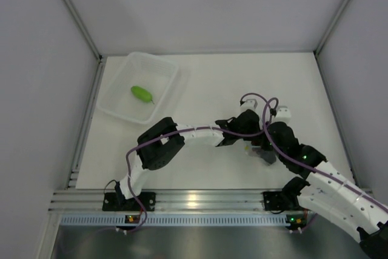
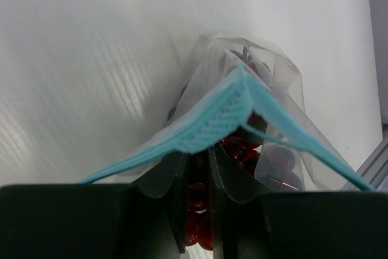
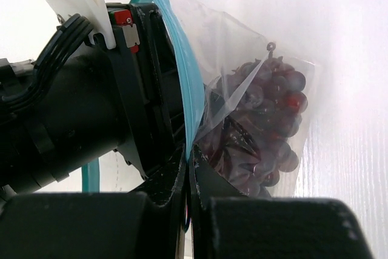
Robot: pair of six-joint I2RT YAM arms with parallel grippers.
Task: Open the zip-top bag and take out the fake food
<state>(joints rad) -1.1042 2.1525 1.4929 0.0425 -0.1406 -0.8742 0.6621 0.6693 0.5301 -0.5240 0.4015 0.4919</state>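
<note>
The right pincer (image 3: 188, 171) is pressing its fingers together on the blue zip strip of the zip-top bag (image 3: 242, 47) and is holding the bag up off the desk (image 1: 230, 77). The left pincer (image 2: 196, 174) is facing the bag's mouth, where the strip is peaking like a roof. Its fingers are standing close with a slim gap, and red grapes are showing in that gap. Whether they are pinching the bunch, the film or nothing, I cannot tell.

The grape bunch (image 3: 267, 125) is sitting inside the bag, filling its lower part. The green piece (image 1: 141, 94) is lying in the translucent tub (image 1: 163, 65), well apart at the far left. A small dark lump is not something I am making out for certain.

By my reading the bag is open and the emptying is partway along, with the grapes now in hand. The next move is calling for a firm hold on the bunch alone, free of the film, while the right side is anchoring the bag. The crinkly plastic is likely snagging or lifting along otherwise.

The desk is plain white and smooth. White panels (image 1: 212, 4) are closing it in on three sides, and a metal rail (image 1: 200, 199) is running along the near edge.
</note>
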